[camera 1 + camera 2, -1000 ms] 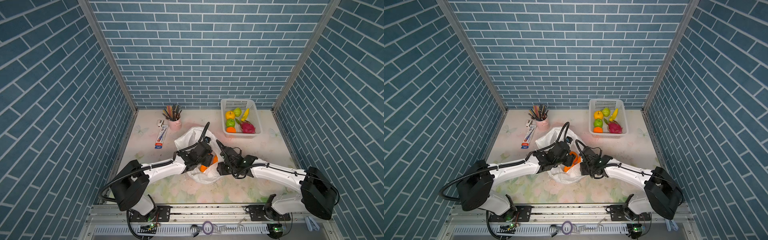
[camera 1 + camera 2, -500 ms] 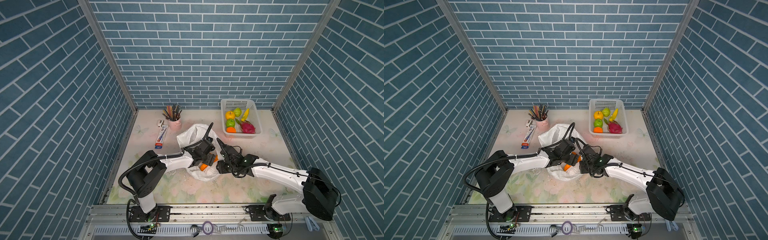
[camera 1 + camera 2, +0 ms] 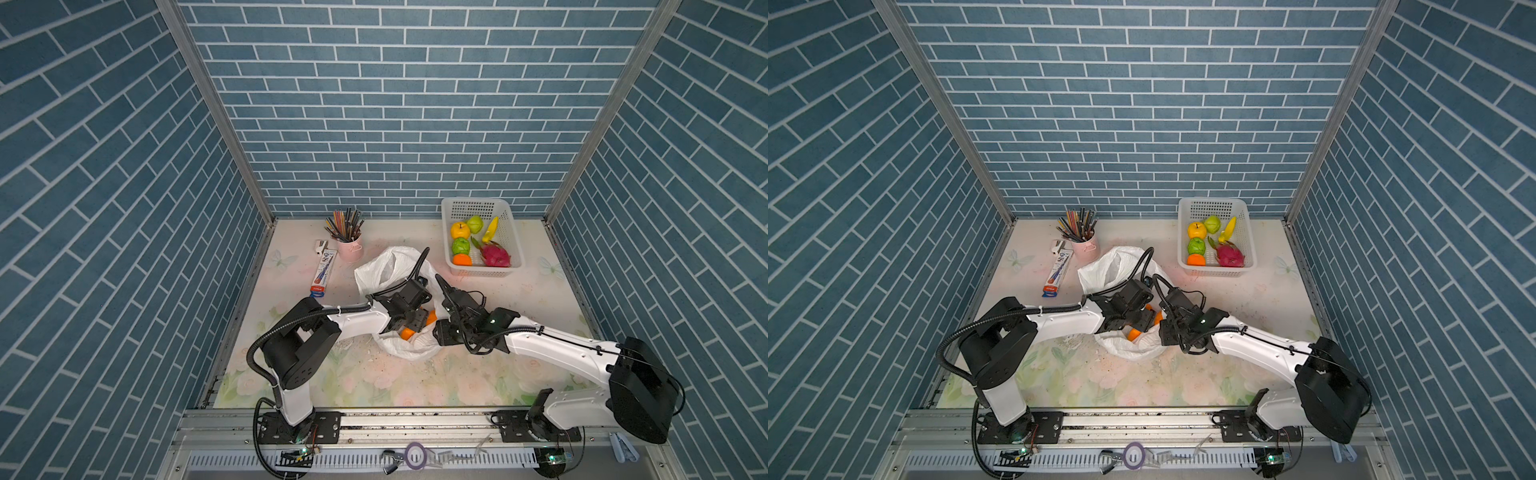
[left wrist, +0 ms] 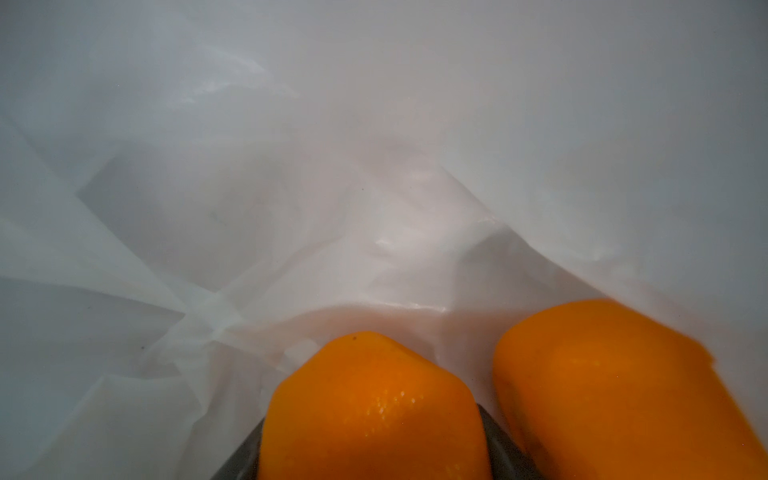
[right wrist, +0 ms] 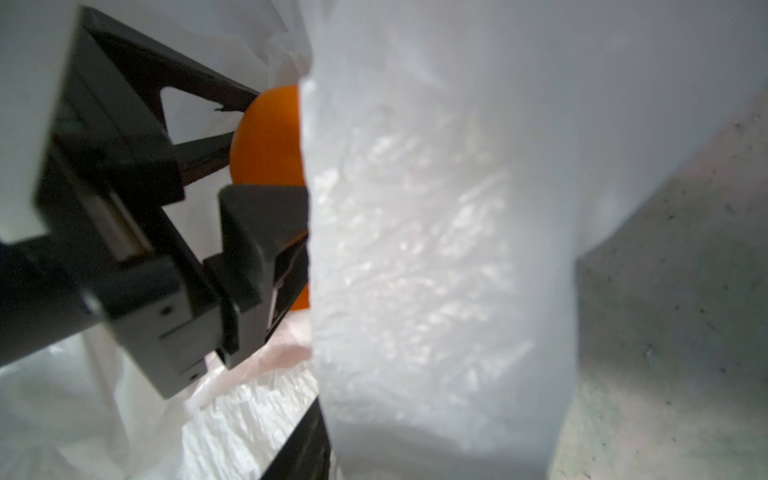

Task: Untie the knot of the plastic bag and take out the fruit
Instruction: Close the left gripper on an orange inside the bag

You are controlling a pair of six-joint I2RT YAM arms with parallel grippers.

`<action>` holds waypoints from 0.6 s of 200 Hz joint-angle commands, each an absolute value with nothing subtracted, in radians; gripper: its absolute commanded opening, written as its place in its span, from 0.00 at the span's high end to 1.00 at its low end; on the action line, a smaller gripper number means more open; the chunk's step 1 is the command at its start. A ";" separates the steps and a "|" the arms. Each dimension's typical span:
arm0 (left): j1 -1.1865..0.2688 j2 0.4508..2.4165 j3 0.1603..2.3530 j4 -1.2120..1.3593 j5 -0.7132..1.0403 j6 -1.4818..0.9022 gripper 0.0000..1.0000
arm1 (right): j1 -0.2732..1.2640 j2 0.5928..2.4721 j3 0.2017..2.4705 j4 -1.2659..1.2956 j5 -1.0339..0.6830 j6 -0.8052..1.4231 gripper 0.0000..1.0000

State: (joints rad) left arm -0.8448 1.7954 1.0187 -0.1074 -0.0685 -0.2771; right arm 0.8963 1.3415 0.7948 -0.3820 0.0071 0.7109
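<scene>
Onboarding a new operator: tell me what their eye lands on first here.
First comes the white plastic bag in the middle of the table, with the left tool gripping an orange inside it and the right tool at its edge. Next is the white basket at the far right, with its pink dragon fruit.

The plastic bag [image 3: 386, 266] is thin white film — crinkled, translucent, with a soft sheen on its creases; the orange [image 4: 374, 407] in it is glossy, its skin finely dimpled; the left hand [image 5: 274, 166] looks matt black plastic; the arm shells [image 3: 361, 322] are smooth, glossy white; the basket [image 3: 473, 205] at two o'clock is perforated white plastic; the tabletop [image 3: 457, 374] — matt, speckled, flower-printed.
</scene>
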 commanded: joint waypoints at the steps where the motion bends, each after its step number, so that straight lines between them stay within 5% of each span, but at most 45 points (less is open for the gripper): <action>1: -0.840 1.772 1.026 -0.130 -0.035 -0.287 0.38 | 0.890 1.312 0.820 -0.391 0.035 0.754 0.50; 120: -0.834 1.552 0.895 -0.010 0.066 -0.266 0.42 | 0.847 1.282 0.811 -0.353 0.009 0.799 0.41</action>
